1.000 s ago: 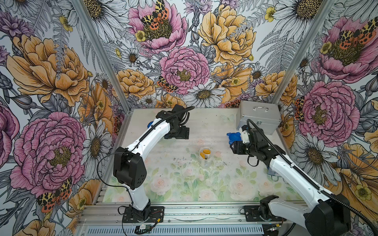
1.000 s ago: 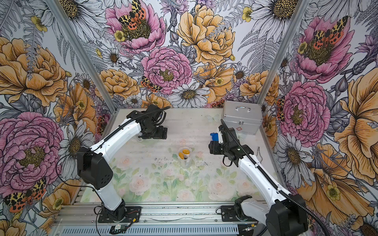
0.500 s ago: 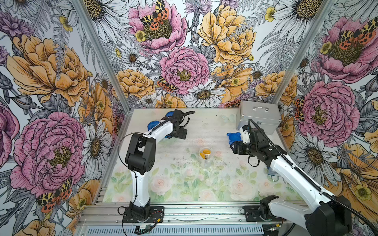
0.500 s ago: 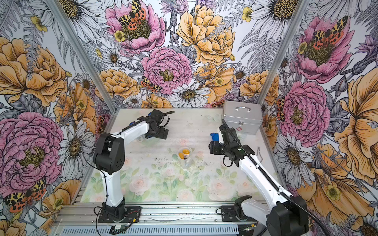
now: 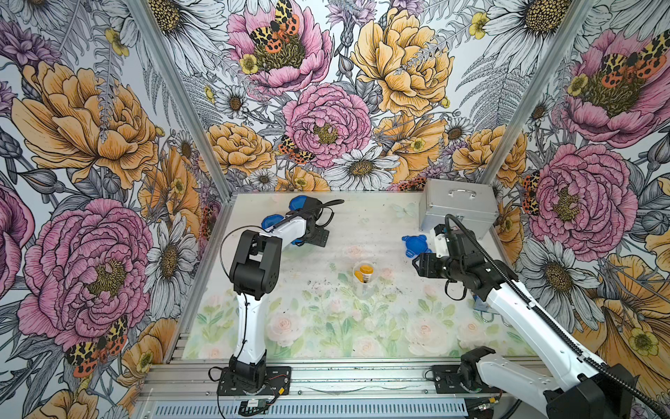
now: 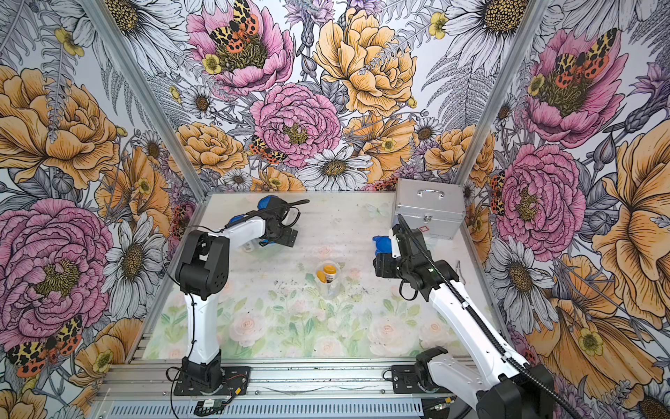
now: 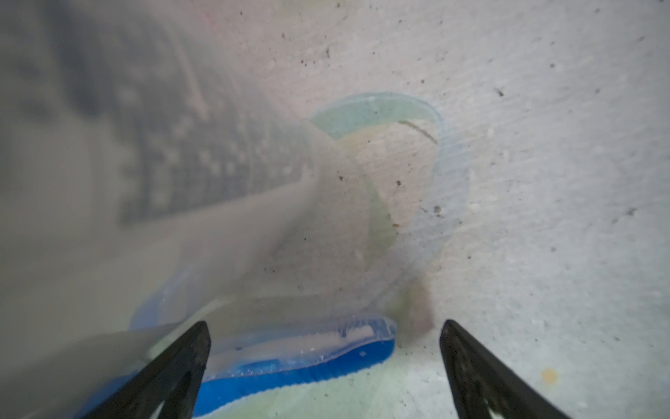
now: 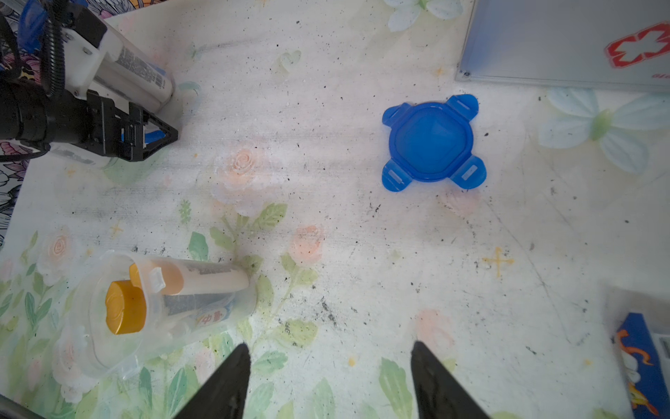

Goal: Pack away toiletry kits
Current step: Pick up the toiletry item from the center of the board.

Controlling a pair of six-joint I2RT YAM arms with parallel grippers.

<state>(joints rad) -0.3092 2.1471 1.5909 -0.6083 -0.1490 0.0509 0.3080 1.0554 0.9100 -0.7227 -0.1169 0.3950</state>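
A clear cup (image 5: pixel 363 277) (image 8: pixel 108 326) with gold-capped bottles (image 8: pixel 125 308) in it stands unlidded mid-table. Its loose blue four-tabbed lid (image 5: pixel 415 245) (image 8: pixel 431 141) lies to the right. My right gripper (image 5: pixel 418 266) (image 8: pixel 330 362) hovers open and empty between cup and lid. At the back left are two blue-lidded cups (image 5: pixel 301 201) (image 5: pixel 272 220). My left gripper (image 5: pixel 321 237) (image 7: pixel 324 337) is open, low over a clear cup lying on its side (image 7: pixel 253 217) (image 8: pixel 141 79). That cup's blue lid (image 7: pixel 290 370) lies partly between the fingers.
A silver metal case (image 5: pixel 456 210) (image 6: pixel 427 210) with a handle stands at the back right, close behind my right arm. A blue package (image 8: pixel 641 362) lies near the table's right edge. The cell's flowered walls close the back and both sides.
My left arm has folded, its elbow coming up over its base, uncovering the two blue lids at the back left. Its gripper has come down to the lying cup. The right arm has moved slightly.
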